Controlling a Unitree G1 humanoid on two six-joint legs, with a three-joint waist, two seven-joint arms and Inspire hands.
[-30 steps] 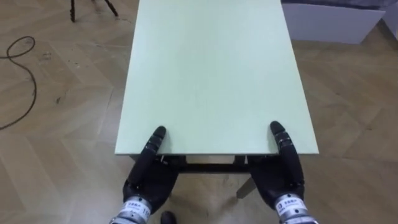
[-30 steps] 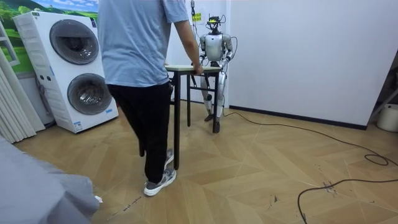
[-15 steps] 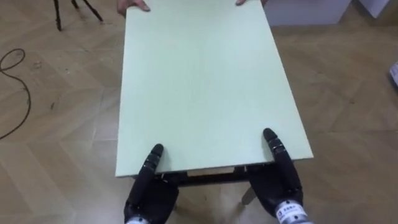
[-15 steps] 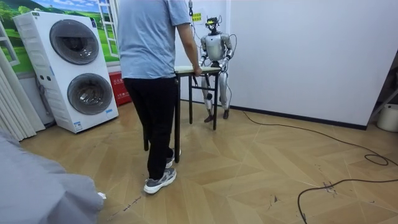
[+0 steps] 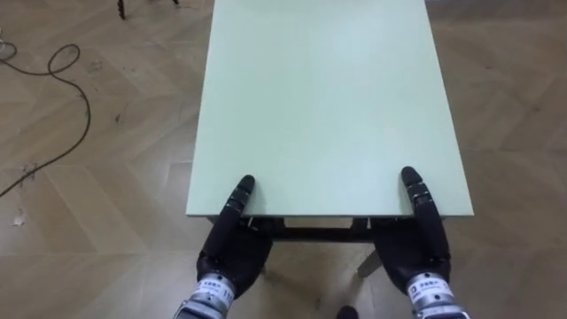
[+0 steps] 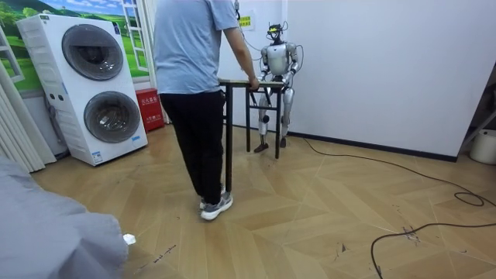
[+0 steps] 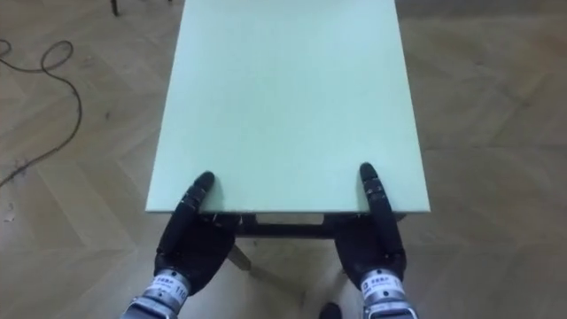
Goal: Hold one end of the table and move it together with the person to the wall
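Left eye view: table (image 5: 328, 97) straight ahead, long axis running away; left hand (image 5: 232, 252) and right hand (image 5: 418, 252) clamped on the near short edge, thumbs on top, equally near. Room view: person (image 6: 194, 77) holding the far end, wall (image 6: 387, 70) close behind the robot, open floor (image 6: 310, 225) beyond the person

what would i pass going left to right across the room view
stacked washing machines -> red box -> person holding one end of the table -> table -> pale bucket-like thing at the right edge
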